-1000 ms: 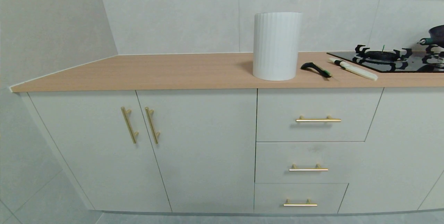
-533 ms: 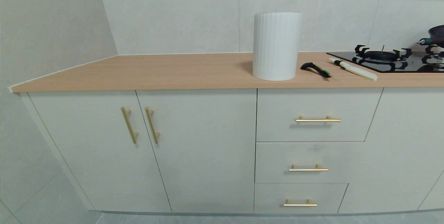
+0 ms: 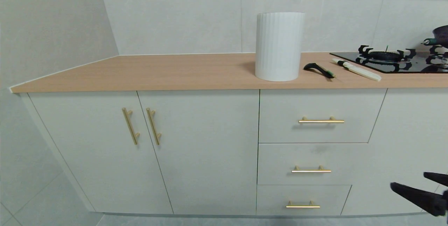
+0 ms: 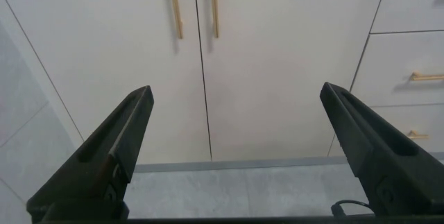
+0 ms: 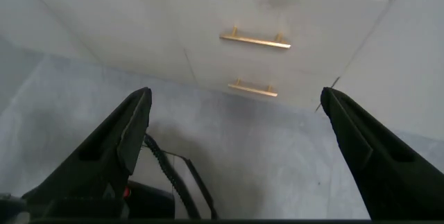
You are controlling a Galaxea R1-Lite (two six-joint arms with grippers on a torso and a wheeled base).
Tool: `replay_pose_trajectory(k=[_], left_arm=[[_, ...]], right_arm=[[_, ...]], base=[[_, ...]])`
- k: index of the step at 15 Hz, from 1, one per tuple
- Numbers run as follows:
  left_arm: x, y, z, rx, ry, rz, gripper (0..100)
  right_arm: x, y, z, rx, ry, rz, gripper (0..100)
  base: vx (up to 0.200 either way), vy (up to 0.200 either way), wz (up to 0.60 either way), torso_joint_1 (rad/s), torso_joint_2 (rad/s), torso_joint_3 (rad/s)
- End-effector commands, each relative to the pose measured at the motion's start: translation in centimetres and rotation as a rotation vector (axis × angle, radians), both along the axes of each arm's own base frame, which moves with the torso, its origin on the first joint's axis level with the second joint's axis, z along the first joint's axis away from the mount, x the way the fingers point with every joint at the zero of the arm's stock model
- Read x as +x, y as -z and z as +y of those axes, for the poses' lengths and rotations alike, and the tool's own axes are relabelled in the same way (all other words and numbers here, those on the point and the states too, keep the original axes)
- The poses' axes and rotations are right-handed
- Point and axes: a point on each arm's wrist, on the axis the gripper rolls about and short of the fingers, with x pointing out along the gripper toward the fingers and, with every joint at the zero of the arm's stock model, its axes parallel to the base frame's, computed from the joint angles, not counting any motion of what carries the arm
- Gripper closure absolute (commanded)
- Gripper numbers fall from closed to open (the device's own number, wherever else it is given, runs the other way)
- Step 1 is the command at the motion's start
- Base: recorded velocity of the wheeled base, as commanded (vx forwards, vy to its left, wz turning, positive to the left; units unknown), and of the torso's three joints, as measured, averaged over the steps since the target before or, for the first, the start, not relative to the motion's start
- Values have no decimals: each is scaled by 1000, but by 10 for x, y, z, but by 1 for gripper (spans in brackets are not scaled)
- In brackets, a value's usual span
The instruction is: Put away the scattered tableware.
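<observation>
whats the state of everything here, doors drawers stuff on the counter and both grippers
cabinet doors: both shut
drawers: all three shut
white container: upright
peeler: lying flat, not held
knife: lying flat, not held
left gripper: open, empty
right gripper: open, empty

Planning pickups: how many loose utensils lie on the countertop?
2: a black-handled utensil right of the white canister, and a white knife at the stove's front corner. The canister may hide others.
</observation>
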Motion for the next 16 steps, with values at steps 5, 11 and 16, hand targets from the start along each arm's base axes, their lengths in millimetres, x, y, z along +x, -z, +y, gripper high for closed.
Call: replay_pose_trajectory(k=[5,11,16], left_arm=[[0,0,0,0,0,-1,0],[0,0,0,0,0,-1,0],[0,0,0,0,0,-1,0]], right_arm=[[163,97,24,-85,40,271,0],[202,199,28,-126,109,257,0],[213,221,32,-97,166,154,0]], base=[[0,0,0,0,0,0],[0,0,0,0,0,0],[0,0,0,0,0,0]])
